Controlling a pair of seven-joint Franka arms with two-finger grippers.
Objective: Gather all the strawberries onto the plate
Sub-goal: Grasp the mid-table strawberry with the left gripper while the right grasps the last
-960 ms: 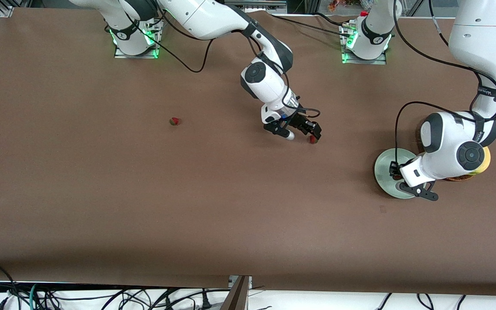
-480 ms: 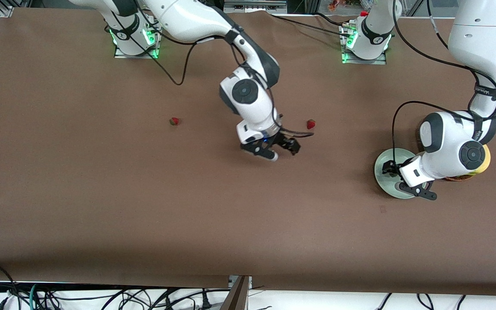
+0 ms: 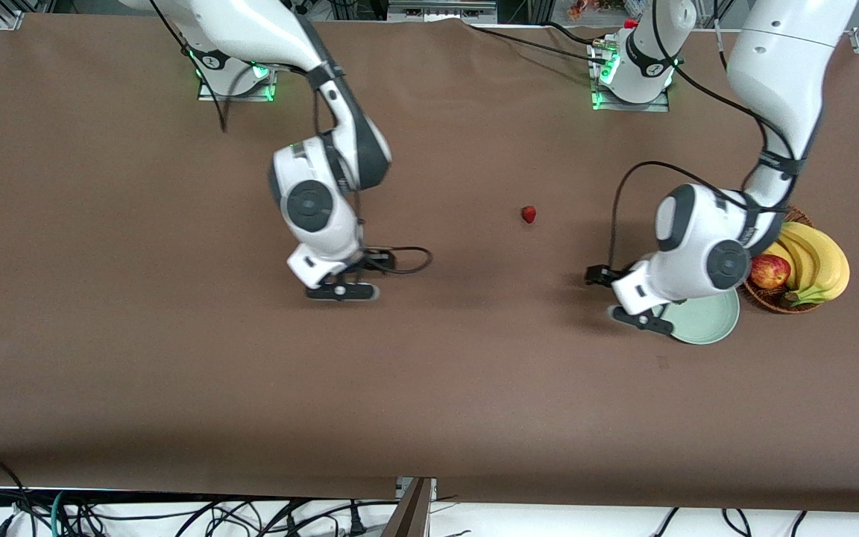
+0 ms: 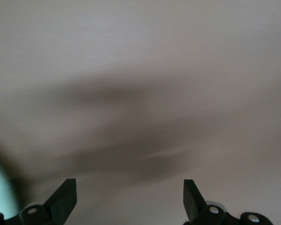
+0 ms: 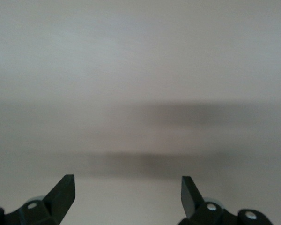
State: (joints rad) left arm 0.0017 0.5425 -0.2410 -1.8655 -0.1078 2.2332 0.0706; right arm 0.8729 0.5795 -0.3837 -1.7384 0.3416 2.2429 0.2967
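Seeing both grippers empty, fingers wide: left gripper [image 3: 623,294] beside the plate [image 3: 709,324], right gripper [image 3: 351,277] over bare surface [image 3: 139,335]; I spot one strawberry [image 3: 529,215] between them.

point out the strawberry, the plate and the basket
strawberry [image 3: 529,215]: front view, middle of the red berry
plate [image 3: 707,322]: front view, bare mint-green surface
basket [image 3: 771,300]: front view, wicker rim below the apple

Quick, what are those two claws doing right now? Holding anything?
Left gripper: open, holding nothing, over bare table beside the plate.
Right gripper: open, holding nothing, over bare table.
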